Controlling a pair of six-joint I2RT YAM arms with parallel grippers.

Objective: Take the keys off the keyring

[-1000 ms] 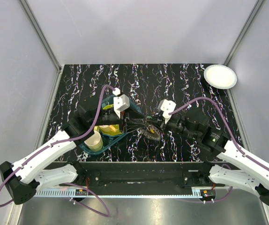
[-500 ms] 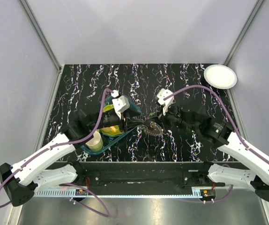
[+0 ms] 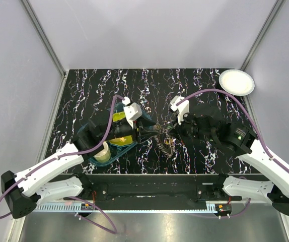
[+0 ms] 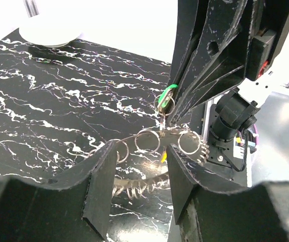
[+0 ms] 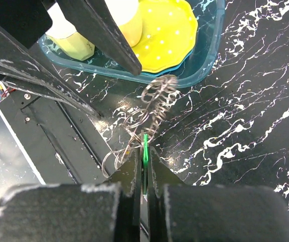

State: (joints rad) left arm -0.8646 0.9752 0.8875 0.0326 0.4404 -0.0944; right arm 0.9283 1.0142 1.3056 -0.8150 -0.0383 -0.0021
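**Top view.** My left gripper [image 3: 151,133] and my right gripper [image 3: 173,132] face each other tip to tip. The keyring [image 3: 166,145] is strung between them and sags below both toward the surface [image 3: 134,91]. The teal tray [image 3: 91,154] sits behind the left gripper.

**Left wrist view.** The left gripper [image 4: 143,169] is partly open. The keyring [image 4: 149,139] crosses the gap just ahead of my fingertips as a row of small rings, with a looser coil hanging beneath. I cannot tell whether either finger touches it. Opposite, the right gripper [image 4: 168,108] comes down onto a green tab [image 4: 167,94].

**Right wrist view.** The right gripper [image 5: 143,164] is pressed together, pinching the green tab [image 5: 145,143] edge-on. The keyring [image 5: 154,98] trails away ahead of the tips toward the tray [image 5: 207,60].

**Handling (judgement).**
- Light, floppy, with no stiffness of its own.
- The bare metal is probably slick.
- The links will likely slide and swing under any pull.
- Best hold: one rigid ring close beside the tab, not the dangling coil.
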